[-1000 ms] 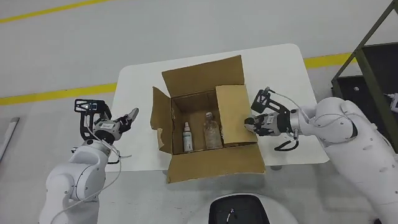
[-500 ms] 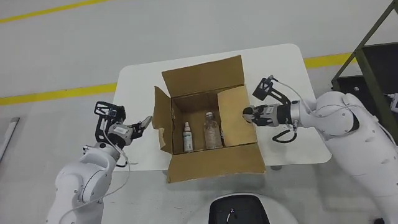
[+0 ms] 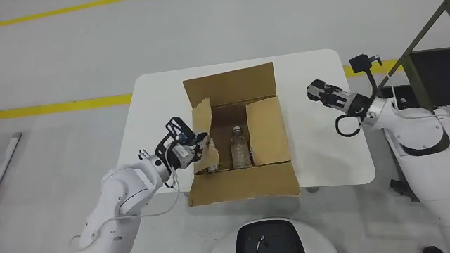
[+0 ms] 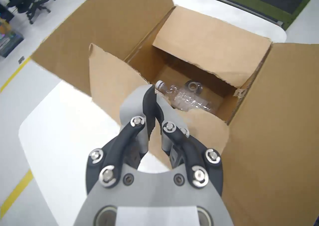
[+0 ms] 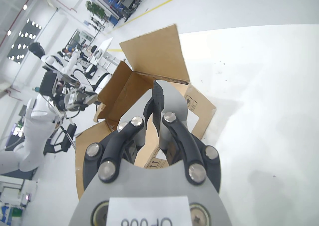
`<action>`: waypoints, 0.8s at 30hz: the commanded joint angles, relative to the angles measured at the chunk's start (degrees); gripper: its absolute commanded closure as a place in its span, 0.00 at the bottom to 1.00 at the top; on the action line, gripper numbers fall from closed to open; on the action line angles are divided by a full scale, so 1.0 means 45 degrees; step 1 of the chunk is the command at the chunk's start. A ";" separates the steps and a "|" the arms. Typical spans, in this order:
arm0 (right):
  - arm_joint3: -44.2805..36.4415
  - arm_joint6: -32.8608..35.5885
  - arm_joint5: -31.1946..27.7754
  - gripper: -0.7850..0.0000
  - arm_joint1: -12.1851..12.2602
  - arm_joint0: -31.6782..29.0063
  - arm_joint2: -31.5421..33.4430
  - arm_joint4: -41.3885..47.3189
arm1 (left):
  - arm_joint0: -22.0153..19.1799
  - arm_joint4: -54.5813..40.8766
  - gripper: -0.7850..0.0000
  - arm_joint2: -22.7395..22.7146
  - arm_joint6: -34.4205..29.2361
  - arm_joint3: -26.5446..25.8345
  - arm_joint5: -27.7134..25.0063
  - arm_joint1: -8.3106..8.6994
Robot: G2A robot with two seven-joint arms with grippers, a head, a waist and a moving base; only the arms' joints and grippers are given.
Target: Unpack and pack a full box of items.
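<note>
An open cardboard box (image 3: 228, 84) stands on the white table (image 3: 323, 154). Inside it lie a clear plastic bottle (image 3: 240, 147) and a small white bottle (image 3: 211, 158), the second partly hidden by the box's left flap. My left gripper (image 3: 202, 143) is shut and presses against the box's left flap (image 3: 202, 112), which stands up. In the left wrist view the shut left gripper (image 4: 151, 88) lies over that flap (image 4: 112, 87), with the clear bottle (image 4: 179, 95) beyond it. My right gripper (image 3: 311, 89) hangs shut and empty over the table, right of the box. The right wrist view shows it (image 5: 155, 87) before the box (image 5: 154, 52).
The box's right flap (image 3: 267, 130) leans inward over the opening and the near flap (image 3: 242, 183) hangs outward. A green shelf cart (image 3: 422, 63) stands just off the table's right side. Bare tabletop lies left and right of the box.
My left arm has swung right to the box and pushed its left flap upright. My right gripper has left the right flap and drawn back to the right and farther away.
</note>
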 commanded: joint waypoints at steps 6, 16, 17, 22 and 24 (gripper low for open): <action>0.0015 0.0033 0.0054 1.00 0.0013 -0.0013 0.0044 0.0005 | -0.1107 0.0869 1.00 0.1441 -0.0051 0.1371 -0.0232 -0.0164; 0.0120 -0.0602 0.0251 1.00 0.0022 -0.0086 0.0130 0.0102 | -0.1534 0.0771 1.00 0.2108 -0.0470 0.2158 -0.0134 -0.0270; 0.0242 -0.0797 0.0339 1.00 0.0003 0.0074 0.0045 0.0136 | -0.1560 0.0789 1.00 0.2123 -0.0398 0.2148 -0.0102 -0.0276; 0.1502 -0.2375 0.0445 1.00 -0.0193 0.1082 -0.0558 0.0502 | -0.1469 0.0484 0.00 0.1927 -0.0038 0.1859 -0.0082 -0.0260; 0.2459 -0.3021 0.0583 1.00 -0.0385 0.1596 -0.1157 0.1188 | -0.1314 0.0136 0.00 0.1653 0.0115 0.1655 -0.0105 -0.0225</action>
